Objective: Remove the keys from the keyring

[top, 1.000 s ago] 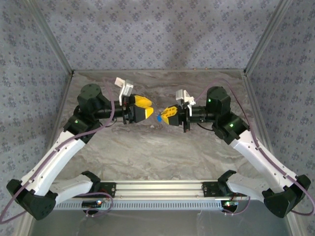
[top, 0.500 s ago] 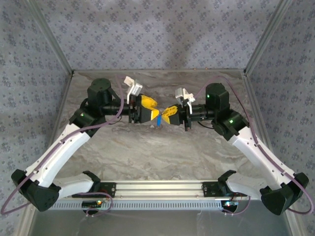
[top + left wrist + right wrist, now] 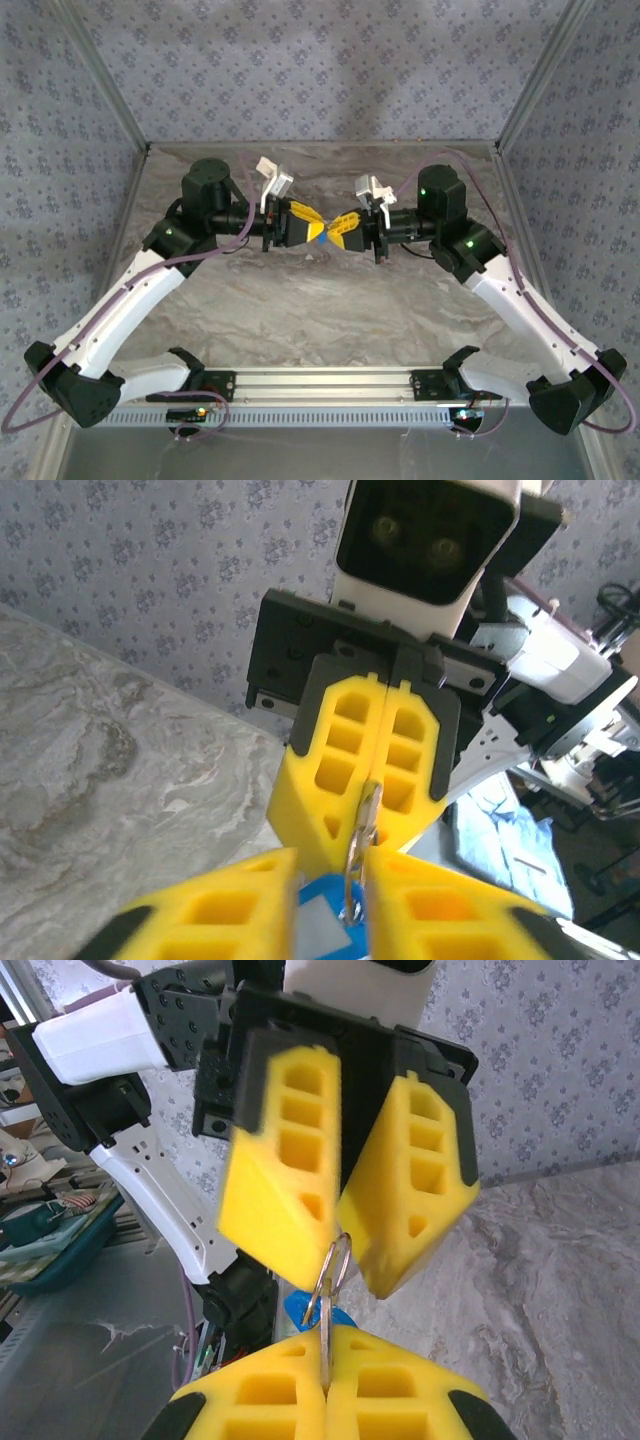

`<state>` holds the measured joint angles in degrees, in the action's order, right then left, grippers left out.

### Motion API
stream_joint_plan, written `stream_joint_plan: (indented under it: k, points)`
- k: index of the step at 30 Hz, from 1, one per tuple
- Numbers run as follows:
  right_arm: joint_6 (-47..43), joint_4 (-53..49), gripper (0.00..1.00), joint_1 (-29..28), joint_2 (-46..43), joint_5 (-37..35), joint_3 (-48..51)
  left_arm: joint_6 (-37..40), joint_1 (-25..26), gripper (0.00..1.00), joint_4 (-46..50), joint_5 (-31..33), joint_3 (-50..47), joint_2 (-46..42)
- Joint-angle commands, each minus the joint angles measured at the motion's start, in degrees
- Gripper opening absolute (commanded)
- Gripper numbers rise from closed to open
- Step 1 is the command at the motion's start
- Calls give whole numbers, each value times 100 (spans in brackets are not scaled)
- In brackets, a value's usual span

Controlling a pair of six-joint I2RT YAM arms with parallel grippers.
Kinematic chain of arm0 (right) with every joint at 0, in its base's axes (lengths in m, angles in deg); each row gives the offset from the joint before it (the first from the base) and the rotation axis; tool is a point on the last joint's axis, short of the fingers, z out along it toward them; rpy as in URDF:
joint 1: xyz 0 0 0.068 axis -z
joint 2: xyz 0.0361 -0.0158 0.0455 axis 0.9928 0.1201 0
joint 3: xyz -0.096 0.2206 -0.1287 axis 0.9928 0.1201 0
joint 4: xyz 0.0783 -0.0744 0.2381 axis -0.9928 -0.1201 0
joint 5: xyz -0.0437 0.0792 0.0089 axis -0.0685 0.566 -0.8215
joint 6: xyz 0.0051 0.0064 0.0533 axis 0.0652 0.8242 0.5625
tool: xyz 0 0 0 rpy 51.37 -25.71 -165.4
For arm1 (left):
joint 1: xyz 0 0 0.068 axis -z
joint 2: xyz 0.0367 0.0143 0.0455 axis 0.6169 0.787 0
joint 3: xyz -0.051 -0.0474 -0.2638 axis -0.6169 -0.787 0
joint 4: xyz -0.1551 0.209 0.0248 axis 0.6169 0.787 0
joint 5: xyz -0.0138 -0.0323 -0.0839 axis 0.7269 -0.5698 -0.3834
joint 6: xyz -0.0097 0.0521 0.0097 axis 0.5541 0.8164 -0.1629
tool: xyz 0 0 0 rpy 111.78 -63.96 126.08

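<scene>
Elbows out, wrists turned inward, left gripper (image 3: 314, 228) & right gripper (image 3: 336, 226) tip to tip over table (image 3: 300, 300). Pinched tight on metal keyring (image 3: 334, 1260) at right. At left, parted approx. key-width w/ blue key (image 3: 325, 920) btwn pads, grip unclear.

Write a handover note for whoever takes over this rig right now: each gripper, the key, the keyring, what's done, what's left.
Right gripper: shut on the keyring.
Left gripper: fingers either side of the blue key; whether it is clamped is unclear.
Done: both grippers meet tip to tip at the ring.
Left: the key looks attached to the ring; it has yet to be worked off.
</scene>
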<state>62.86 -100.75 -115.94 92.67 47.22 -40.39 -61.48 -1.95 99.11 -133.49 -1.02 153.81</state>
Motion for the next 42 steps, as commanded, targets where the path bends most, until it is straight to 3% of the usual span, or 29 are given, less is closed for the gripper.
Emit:
stream_joint_plan:
  k: [1,5,15,23,24,25,28,35,42]
  points:
    - [13,-25,0,35,-3,146,-189,64,42,16,-56,-164,154,9]
    - [-4,-15,0,41,-7,98,-189,-85,42,0,-269,-174,102,-15]
    - [-62,1017,0,-210,-643,-894,786,-1672,-26,0,-2428,598,-881,-446]
    - [-113,1277,0,-340,-808,-1240,965,-1813,-27,0,-2393,802,-1009,-515]
    - [-142,1195,0,-337,-781,-1237,908,-1708,-28,5,-2217,857,-991,-544]
    - [-181,1062,0,-330,-756,-1211,836,-1612,-33,19,-2070,909,-977,-567]
    - [-298,644,0,-321,-648,-1120,596,-1382,-57,30,-1822,985,-967,-672]
    - [-399,87,0,-269,-318,-777,112,-982,-174,45,-1304,797,-701,-662]
    - [-408,-170,0,-272,-91,-558,-205,-790,-177,50,-988,358,-279,-383]
